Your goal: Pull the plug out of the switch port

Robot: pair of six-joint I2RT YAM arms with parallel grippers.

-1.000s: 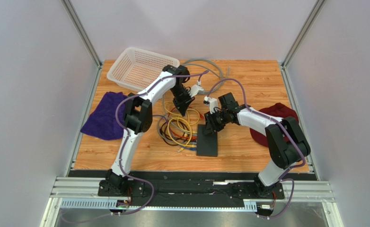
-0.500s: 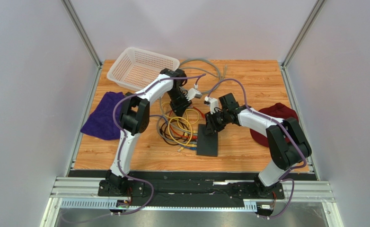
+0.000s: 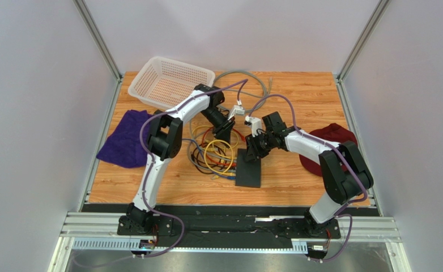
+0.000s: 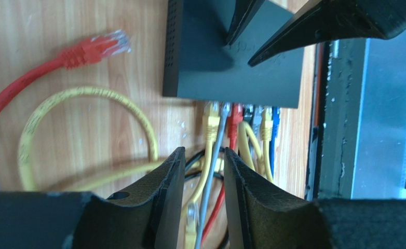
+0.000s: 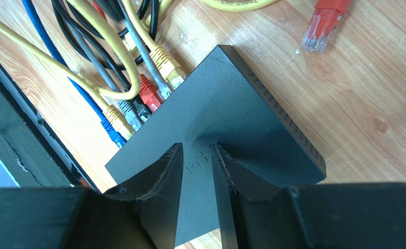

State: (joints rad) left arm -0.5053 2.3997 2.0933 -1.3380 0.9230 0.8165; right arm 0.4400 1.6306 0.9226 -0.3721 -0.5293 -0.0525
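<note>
On the wood surface (image 3: 309,90) between grey walls (image 3: 37,85), the right tool (image 5: 196,148), barely apart, touches the switch (image 5: 231,98); the left tool (image 4: 204,151), barely apart, hangs over cables (image 4: 209,124).

Cables (image 3: 213,160) crowd switch (image 3: 248,173) ports; right hand (image 5: 197,150) over top; near end free

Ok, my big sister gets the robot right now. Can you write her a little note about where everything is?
Left gripper: open, hovering above the cables just short of the switch, gripping nothing.
Right gripper: narrow gap, tips on the switch's top, holding nothing.
Plugs: yellow, grey, red, black, yellow and blue all sit in the ports. A loose red plug lies on the table.
Done: switch steadied, left gripper lined up.
Left to do: clamp one plug and pull it out.
</note>
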